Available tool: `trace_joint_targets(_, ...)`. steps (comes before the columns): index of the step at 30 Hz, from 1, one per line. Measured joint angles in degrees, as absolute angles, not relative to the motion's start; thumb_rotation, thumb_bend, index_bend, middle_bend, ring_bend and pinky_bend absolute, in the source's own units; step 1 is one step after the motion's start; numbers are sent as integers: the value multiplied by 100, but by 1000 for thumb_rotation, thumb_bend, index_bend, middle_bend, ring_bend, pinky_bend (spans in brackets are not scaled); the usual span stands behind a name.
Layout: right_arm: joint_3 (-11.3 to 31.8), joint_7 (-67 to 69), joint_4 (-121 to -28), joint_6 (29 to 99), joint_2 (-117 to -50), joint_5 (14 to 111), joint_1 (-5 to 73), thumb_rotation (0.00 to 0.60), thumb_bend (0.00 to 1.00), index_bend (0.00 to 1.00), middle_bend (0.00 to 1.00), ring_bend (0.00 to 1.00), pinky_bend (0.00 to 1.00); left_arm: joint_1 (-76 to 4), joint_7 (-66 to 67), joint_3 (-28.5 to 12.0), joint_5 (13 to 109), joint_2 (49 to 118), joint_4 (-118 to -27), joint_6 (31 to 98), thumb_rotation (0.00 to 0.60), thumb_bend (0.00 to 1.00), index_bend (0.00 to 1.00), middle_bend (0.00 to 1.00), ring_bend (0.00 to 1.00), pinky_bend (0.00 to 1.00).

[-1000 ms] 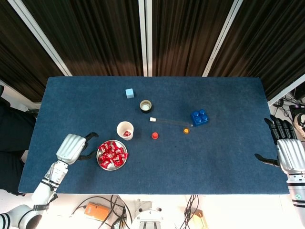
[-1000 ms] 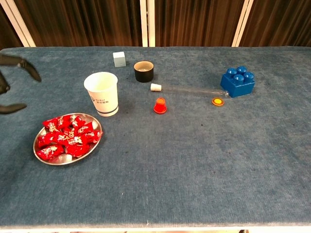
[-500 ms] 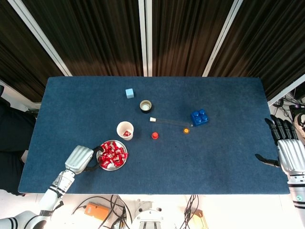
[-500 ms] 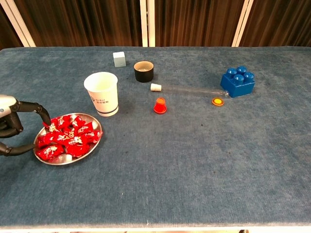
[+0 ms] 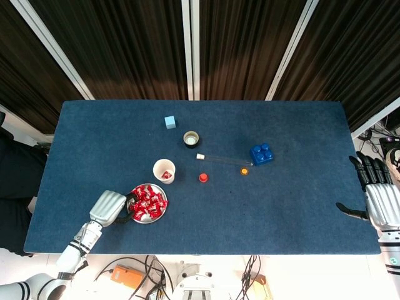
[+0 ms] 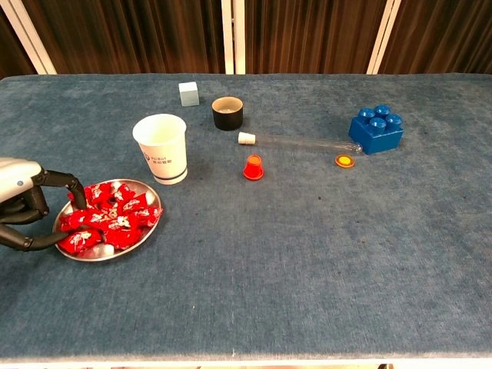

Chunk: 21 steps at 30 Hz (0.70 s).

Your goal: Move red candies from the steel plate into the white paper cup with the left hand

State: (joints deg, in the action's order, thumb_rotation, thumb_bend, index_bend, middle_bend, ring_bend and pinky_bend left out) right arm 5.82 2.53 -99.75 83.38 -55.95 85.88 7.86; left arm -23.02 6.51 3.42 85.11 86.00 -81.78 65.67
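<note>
The left hand [image 6: 27, 201] sits at the left edge of the steel plate [image 6: 142, 234], its dark fingers [image 6: 65, 182] curled over the rim and reaching among the red candies [image 6: 108, 217]; whether a candy is pinched between them cannot be told from either view. The plate holds a loose heap of red wrapped candies that covers most of its bottom. Just behind the plate, toward the far side of the table [image 6: 307, 261], stands the white paper cup [image 6: 161, 148], upright, and the head view shows one red candy already lying inside it. Further back are a small black cup [image 6: 227, 113] with a pale inside and a light blue cube [image 6: 188, 93]. To the right of the paper cup lie a small red cap [image 6: 253, 167], a clear tube [image 6: 296, 141] with a white end, an orange disc [image 6: 345, 161] and a blue building brick [image 6: 376, 129]. The right hand [image 5: 380, 199] is held above the table's right edge, well apart from everything, fingers spread and holding nothing.
</note>
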Motion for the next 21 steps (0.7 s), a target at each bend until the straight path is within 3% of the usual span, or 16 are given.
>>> trace_joint_targets(6, 574, 257, -9955, 8324, -5606, 8579, 785, 600, 98, 0, 0, 0, 0, -2352, 568, 290, 8509, 8704, -8033, 6466, 600, 329, 463, 980, 928, 837)
trace_joint_targets(13, 573, 272, -9952, 8330, -5597, 8562, 771, 600, 98, 0, 0, 0, 0, -2406, 263, 223, 8535, 8805, -7903, 6421, 600, 458, 588, 981, 934, 838)
trace_joint_targets(21, 584, 256, -9969, 8370, -5570, 8586, 761, 600, 97, 0, 0, 0, 0, -2481, 26, 27, 8684, 8641, -8153, 6640, 600, 451, 593, 981, 935, 837)
